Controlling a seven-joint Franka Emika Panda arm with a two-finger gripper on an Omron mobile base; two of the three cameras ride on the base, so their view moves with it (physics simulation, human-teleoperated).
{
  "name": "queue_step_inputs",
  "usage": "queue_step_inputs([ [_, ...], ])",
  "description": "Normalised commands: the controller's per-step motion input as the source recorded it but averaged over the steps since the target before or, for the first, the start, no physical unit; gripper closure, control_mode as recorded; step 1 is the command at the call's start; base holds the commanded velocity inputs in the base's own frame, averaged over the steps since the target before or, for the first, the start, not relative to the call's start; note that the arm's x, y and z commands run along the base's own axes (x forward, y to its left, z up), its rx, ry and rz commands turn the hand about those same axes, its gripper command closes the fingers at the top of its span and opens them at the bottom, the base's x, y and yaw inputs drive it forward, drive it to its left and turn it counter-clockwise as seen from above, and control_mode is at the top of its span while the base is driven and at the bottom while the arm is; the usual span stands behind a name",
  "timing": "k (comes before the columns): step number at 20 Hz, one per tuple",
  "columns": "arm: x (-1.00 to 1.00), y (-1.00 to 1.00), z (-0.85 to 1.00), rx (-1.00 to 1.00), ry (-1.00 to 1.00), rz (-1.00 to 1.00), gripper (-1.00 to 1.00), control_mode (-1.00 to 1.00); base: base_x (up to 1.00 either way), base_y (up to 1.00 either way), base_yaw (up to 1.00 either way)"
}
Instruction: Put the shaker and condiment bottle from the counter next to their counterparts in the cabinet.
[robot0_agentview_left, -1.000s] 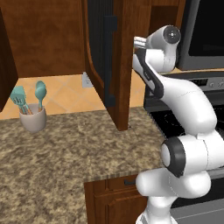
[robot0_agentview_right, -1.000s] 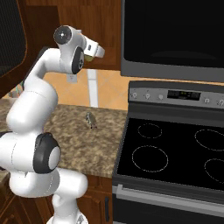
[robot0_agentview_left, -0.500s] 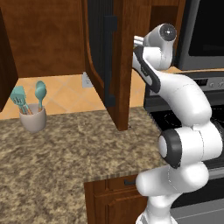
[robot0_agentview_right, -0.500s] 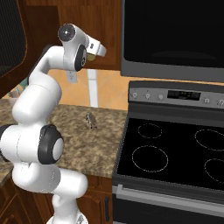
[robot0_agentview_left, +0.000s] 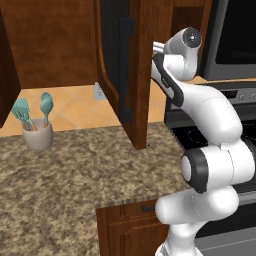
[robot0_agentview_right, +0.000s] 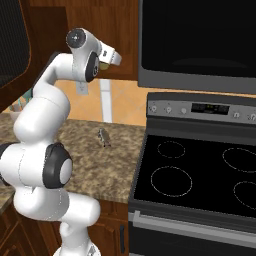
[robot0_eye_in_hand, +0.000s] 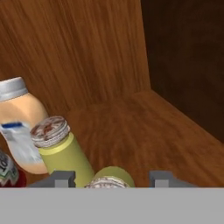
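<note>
- The shaker (robot0_eye_in_hand: 110, 176) is seen lying tipped over on the cabinet (robot0_eye_in_hand: 144, 127) shelf near its front edge, just beside its yellow-green counterpart (robot0_eye_in_hand: 61, 148); a pale capped bottle (robot0_eye_in_hand: 19, 127) and a red bottle (robot0_eye_in_hand: 6, 171) are found further to the left.
- The end effector (robot0_eye_in_hand: 111, 179) is held with its tips spread, a gap being left on each side of the shaker, so the shaker is judged to be released and nothing pinched.
- The first half of the task is judged to be as good as done; the condiment bottle is already in the cabinet too.
- A small greyish object (robot0_agentview_right: 104, 136) is seen on the tabletop near the stove-side edge; it is too small to be identified.
- Against the earlier frame, the arm's elbow is swung slightly, while the hand is kept at the cabinet; the utensil cup (robot0_agentview_left: 38, 135) and the small object are unmoved.
</note>
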Motion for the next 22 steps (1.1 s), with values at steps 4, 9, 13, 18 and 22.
queue_step_inputs([
  [4, 0.01, 0.00, -0.08, 0.00, 0.00, 0.00, -1.00, -1.00, 0.00, 0.00, 0.00],
  [9, 0.07, 0.00, -0.08, 0.00, 0.00, 0.00, -1.00, -1.00, 0.00, 0.00, 0.00],
  [13, 0.25, 0.00, -0.12, 0.00, 0.00, 0.00, -1.00, -1.00, 0.00, 0.00, 0.00],
  [18, 0.44, 0.00, -0.18, -0.01, -0.02, 0.00, -1.00, -1.00, 0.00, 0.00, 0.00],
  [22, 0.51, 0.00, -0.19, -0.03, -0.05, 0.00, -1.00, -1.00, 0.00, 0.00, 0.00],
])
